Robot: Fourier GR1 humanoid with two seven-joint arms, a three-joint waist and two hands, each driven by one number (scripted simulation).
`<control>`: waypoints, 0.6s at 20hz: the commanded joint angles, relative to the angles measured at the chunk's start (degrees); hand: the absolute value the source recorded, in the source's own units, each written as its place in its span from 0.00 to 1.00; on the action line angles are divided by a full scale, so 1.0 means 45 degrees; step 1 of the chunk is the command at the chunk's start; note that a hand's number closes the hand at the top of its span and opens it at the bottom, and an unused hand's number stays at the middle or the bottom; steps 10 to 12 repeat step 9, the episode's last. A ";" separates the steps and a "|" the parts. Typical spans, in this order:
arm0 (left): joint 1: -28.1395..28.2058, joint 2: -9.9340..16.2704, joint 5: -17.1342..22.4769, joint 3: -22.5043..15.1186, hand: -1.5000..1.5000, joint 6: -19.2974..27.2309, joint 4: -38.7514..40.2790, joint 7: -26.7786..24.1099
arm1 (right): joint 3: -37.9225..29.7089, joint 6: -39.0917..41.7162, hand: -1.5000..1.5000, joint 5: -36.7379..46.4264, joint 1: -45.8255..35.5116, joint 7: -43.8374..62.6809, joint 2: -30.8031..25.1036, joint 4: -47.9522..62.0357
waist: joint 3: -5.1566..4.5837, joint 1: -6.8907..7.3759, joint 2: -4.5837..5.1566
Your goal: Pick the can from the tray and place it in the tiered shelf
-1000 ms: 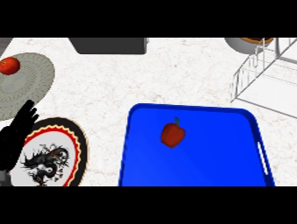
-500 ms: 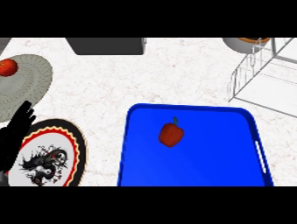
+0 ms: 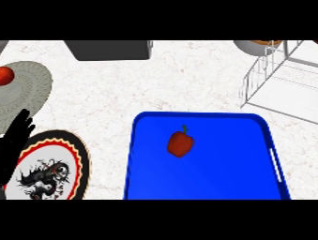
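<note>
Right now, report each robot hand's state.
Left robot hand: open, fingers straight, resting at the left edge over the patterned plate, holding nothing.
Right robot hand: not in view.

A tray lies on the tabletop at the near middle, with a pepper lying in it toward its far left part. To the tray's left, just beside it, sits a plate, and the left hand rests over the plate's left rim. Behind the plate lies a round mat carrying an apple near its far left edge. The tiered shelf stands at the far right, behind the tray. A box sits at the far edge, left of centre.
</note>
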 commanded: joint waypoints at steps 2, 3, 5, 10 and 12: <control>0.0320 -0.0177 -0.0091 -0.0098 0.50 0.0107 -0.0320 0.0078 | -0.2707 0.2409 0.00 -0.0506 0.2106 -0.0675 -0.2266 0.1943 | 0.0037 -0.0309 -0.0047; 0.0567 0.0187 0.0130 0.0284 0.50 -0.0135 -0.0275 -0.0021 | -0.3223 0.2780 0.00 -0.0639 0.2221 -0.0135 -0.2886 0.2392 | 0.0030 -0.0337 -0.0075; -0.0114 0.0014 0.0077 0.0277 0.50 0.0157 0.0052 0.0037 | -0.3730 0.3814 0.00 -0.0701 0.2676 -0.0614 -0.3932 0.3360 | 0.0020 -0.0251 -0.0009; 0.0474 0.0143 0.0277 0.0507 0.50 -0.0022 -0.0254 0.0070 | -0.5955 0.5098 0.00 -0.0207 0.3990 -0.1800 -0.5082 0.5306 | 0.0060 -0.0588 -0.0099; 0.0474 0.0143 0.0277 0.0507 0.50 -0.0022 -0.0254 0.0070 | -0.5955 0.5098 0.00 -0.0207 0.3990 -0.1800 -0.5082 0.5306 | 0.0060 -0.0588 -0.0099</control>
